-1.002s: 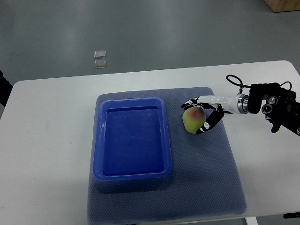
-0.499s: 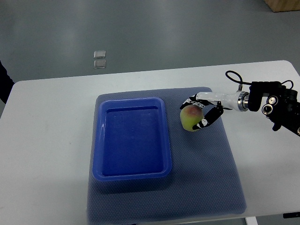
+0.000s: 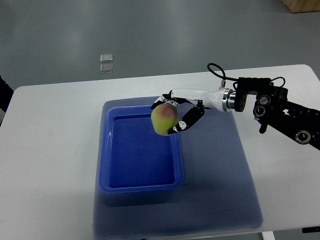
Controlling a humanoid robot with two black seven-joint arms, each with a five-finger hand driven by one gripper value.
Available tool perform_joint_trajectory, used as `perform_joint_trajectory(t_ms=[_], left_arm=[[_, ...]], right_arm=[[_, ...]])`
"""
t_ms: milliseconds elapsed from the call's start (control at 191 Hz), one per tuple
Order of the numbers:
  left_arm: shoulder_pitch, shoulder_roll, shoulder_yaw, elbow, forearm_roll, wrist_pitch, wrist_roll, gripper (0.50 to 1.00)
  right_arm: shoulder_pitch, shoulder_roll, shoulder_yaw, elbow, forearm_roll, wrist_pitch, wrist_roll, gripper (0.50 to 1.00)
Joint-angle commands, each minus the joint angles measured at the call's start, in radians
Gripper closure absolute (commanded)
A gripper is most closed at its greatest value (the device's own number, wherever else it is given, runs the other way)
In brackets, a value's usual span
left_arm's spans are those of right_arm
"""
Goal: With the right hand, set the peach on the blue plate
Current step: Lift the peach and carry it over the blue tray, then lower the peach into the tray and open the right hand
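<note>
A white rectangular table (image 3: 50, 150) seen steeply from above carries a grey-blue textured mat (image 3: 220, 185), and on the mat's nine o'clock half sits a deep blue rectangular plastic tray (image 3: 142, 185), the plate of the task. The robot's right arm (image 3: 275, 107), black with a white forearm section, enters from the three o'clock edge and reaches toward nine o'clock. Its right hand (image 3: 175, 110) has its fingers (image 3: 187, 120) curled around a round yellow-green peach with a red blush (image 3: 165, 119), gripping it from the twelve and four o'clock sides. The peach is held over the tray's two o'clock corner, partly above the rim; whether it touches the tray cannot be told. Two small clear squares (image 3: 106, 63) lie on the grey floor beyond the table at twelve o'clock.
</note>
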Motion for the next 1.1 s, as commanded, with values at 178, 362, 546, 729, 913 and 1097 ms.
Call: perform_joint_trajectory(t_ms=[178, 362, 546, 729, 913, 1097], left_arm=[[0.0, 0.0, 0.0, 0.0, 0.0, 0.0, 0.0, 0.5], [0.0, 0.0, 0.0, 0.0, 0.0, 0.0, 0.0, 0.5], [0.0, 0.0, 0.0, 0.0, 0.0, 0.0, 0.0, 0.5], [0.0, 0.0, 0.0, 0.0, 0.0, 0.0, 0.0, 0.5], [0.0, 0.0, 0.0, 0.0, 0.0, 0.0, 0.0, 0.5], [0.0, 0.0, 0.0, 0.0, 0.0, 0.0, 0.0, 0.5]], right_arm=[[-0.008, 0.073, -0.026, -0.036, -0.024, -0.019, -0.005, 0.883], [-0.019, 0.084, -0.053, -0.083, -0.026, -0.047, -0.005, 0.867], [-0.021, 0.092, -0.069, -0.088, -0.026, -0.076, -0.005, 0.857], [-0.022, 0.098, -0.069, -0.086, -0.023, -0.079, -0.006, 0.763], [-0.038, 0.096, -0.066, -0.085, -0.009, -0.076, -0.006, 0.574], [-0.039, 0.096, -0.05, -0.085, -0.003, -0.065, -0.006, 0.57]])
